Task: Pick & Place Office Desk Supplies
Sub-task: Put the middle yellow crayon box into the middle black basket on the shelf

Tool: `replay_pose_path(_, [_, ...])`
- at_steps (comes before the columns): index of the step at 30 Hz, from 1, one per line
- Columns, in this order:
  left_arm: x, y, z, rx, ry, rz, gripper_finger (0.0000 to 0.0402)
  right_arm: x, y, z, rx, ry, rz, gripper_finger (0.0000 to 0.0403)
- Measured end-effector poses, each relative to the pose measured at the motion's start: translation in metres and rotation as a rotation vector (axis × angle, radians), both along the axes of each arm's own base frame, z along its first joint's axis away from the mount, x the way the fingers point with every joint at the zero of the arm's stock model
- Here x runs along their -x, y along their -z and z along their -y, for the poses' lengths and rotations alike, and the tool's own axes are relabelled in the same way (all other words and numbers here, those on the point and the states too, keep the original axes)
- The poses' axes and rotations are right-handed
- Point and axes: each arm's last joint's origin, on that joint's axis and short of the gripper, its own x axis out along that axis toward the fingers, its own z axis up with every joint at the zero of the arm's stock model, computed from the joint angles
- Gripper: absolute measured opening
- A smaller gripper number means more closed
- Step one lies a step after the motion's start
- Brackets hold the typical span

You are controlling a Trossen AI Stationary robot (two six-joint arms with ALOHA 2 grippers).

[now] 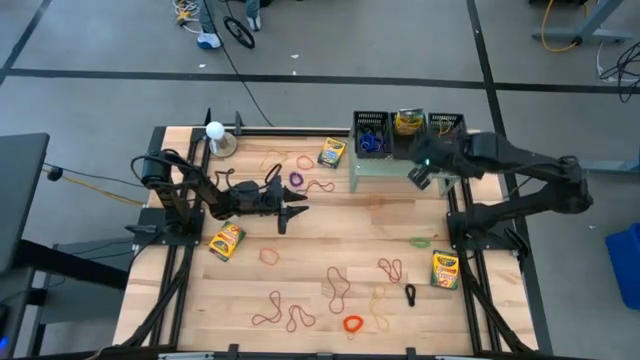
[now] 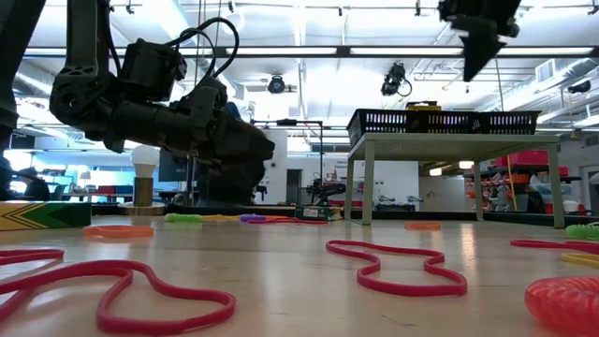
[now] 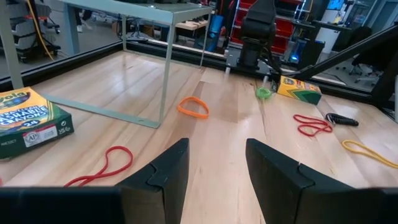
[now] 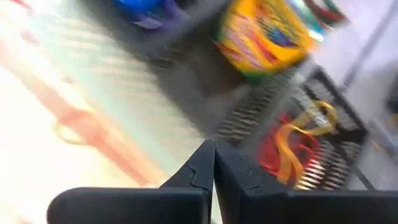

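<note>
Rubber-band loops such as a red one, small rings such as an orange one, and three crayon boxes lie flat on the wooden table. My left gripper stands open and level at the table's left middle with nothing between its fingers; a red band lies just ahead of it. My right gripper hangs shut above the black baskets on the pale green stand, fingertips together, holding nothing that shows.
The pale green stand at the far right carries three black baskets: one with blue and purple rings, one with a crayon box, one with rubber bands. A white ball on a round base stands far left.
</note>
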Motion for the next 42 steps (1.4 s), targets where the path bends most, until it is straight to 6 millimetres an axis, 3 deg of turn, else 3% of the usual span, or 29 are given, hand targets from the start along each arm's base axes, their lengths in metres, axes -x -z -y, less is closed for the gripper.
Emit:
replay_pose_path(4, [-0.003, -0.002, 0.000, -0.001, 0.001, 0.009, 0.0165, -0.016, 0.020, -0.024, 0.010, -0.117, 0.097, 0.0006])
replay_pose_path(10, [-0.005, -0.003, -0.001, -0.002, 0.004, 0.015, 0.0165, -0.041, 0.083, -0.057, -0.113, -0.332, 0.241, 0.0016])
replay_pose_path(14, [-0.005, -0.003, -0.001, -0.001, 0.003, 0.007, 0.0166, -0.044, 0.117, -0.077, -0.238, -0.473, 0.306, 0.0011])
replay_pose_path(18, [-0.005, -0.003, 0.000, -0.001, 0.002, 0.007, 0.0166, -0.038, 0.132, -0.092, -0.373, -0.530, 0.305, 0.0004])
replay_pose_path(26, [-0.005, -0.003, 0.000, 0.001, 0.001, 0.007, 0.0163, -0.029, 0.160, -0.121, -0.439, -0.575, 0.247, 0.0011])
replay_pose_path(36, [-0.006, -0.003, 0.000, 0.003, 0.004, 0.004, 0.0150, -0.057, 0.209, -0.161, -0.461, -0.655, 0.242, 0.0011])
replay_pose_path(42, [-0.006, -0.003, 0.003, -0.008, 0.017, 0.002, 0.0141, -0.067, 0.232, -0.170, -0.452, -0.634, 0.244, 0.0044])
